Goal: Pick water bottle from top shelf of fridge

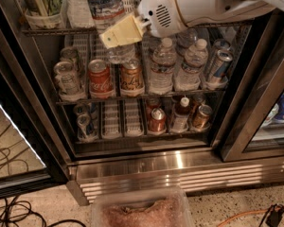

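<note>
The claw [114,36] is closed around the water bottle [104,4], low on its body. The bottle stands upright, long axis vertical, its base just in front of the top shelf [47,30] rail. I judge the free way leads outward from the fridge [180,160].

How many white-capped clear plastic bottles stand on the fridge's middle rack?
2 white-capped clear plastic bottles: one at mid-rack, another just right of it; more may hide behind. The end effector is up-left at the top wire shelf.
</note>
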